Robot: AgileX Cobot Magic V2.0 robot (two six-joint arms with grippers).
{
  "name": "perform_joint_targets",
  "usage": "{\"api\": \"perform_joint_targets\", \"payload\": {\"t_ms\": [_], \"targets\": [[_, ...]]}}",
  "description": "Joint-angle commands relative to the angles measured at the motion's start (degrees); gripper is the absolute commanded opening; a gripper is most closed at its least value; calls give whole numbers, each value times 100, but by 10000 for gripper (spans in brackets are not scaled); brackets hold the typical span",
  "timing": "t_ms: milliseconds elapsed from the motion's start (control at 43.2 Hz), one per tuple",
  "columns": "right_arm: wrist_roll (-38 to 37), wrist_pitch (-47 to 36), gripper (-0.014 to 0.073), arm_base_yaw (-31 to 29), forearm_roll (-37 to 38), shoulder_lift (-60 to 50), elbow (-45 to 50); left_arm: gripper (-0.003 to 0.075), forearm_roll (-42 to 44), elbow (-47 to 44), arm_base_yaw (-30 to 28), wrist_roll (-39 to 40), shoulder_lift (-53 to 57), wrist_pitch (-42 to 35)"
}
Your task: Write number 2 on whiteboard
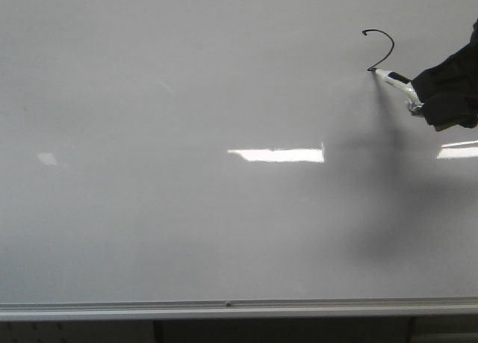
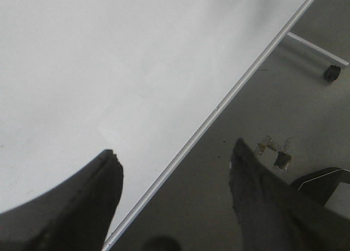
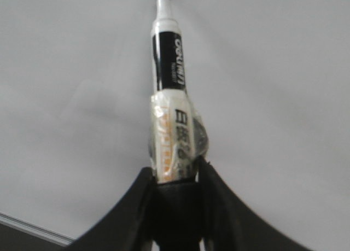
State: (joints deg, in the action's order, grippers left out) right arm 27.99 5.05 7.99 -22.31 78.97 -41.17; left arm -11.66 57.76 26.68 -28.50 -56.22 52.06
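Right gripper [image 1: 441,104] cut off at edge

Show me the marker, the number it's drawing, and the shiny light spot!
marker [image 3: 168,70]: right wrist view, black label band.
number 2 [image 1: 389,38]: front view, curled top stroke.
light reflection [image 1: 276,155]: front view, middle of bright patch.

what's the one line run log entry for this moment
stage: writing, base stroke not drawn | number 2: curl and diagonal only | right gripper: holds marker, tip on whiteboard | left gripper: open, empty

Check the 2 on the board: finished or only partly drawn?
Partly drawn. The number 2 shows only its curled top and diagonal; no base stroke. The marker, in the right tool, touches the diagonal's lower end.
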Motion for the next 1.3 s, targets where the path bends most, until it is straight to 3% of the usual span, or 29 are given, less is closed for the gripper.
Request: {"api": "perform_joint_targets", "payload": {"t_ms": [0,393,601,717,902,1272], "targets": [[53,-201,-1,-279,-21,-138,-184,421,-116,157,-29,74,57,-336],[53,216,-1,-484,-21,-684,-195,421,-116,157,-29,74,57,-339],[113,2225,-1,-256,-21,-1625,-503,421,-116,157,-29,1,14,-339],[608,3510,-1,31,-21,-1827,-939,421,-127,181,98,-286,-132,-190],[1710,5251,-1,623,-176,-1841,-1443,421,-197,213,833,-498,-460,-68],[3233,6287,-1,1144,-1665,-1841,-1468,422,-469,1355,2374,-953,-1502,320]]}}
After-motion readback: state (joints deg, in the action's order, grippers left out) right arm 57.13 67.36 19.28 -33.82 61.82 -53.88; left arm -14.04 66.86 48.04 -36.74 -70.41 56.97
